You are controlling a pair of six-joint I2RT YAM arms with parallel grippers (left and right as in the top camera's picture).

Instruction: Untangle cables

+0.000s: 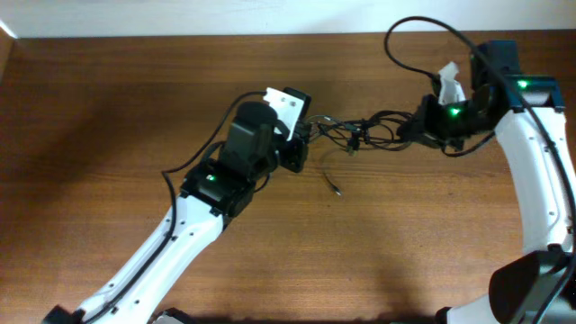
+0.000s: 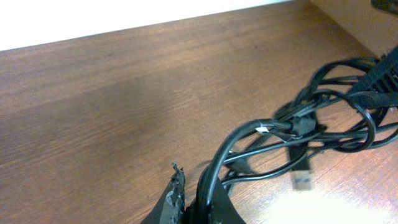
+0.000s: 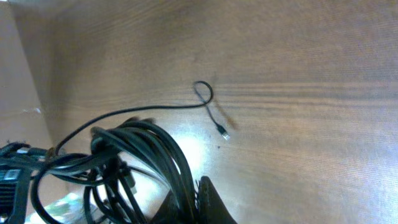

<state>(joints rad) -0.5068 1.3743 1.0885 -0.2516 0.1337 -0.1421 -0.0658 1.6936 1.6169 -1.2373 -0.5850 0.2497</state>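
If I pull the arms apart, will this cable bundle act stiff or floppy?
Likely floppy: the cables sag in loose loops between the left gripper and right gripper. Probably light, since one free strand trails limp across the table. The USB plug hanging under the loops may snag as they tighten.

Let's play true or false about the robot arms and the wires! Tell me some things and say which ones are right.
1. The left tool and the right tool both grip the cables. True.
2. The table is white. False: it is brown wood.
3. The cables lie in neat straight lines, each one apart. False: they are a tangled bunch of loops stretched between the two tools.
4. One thin cable end with a small plug trails away from the bunch. True.
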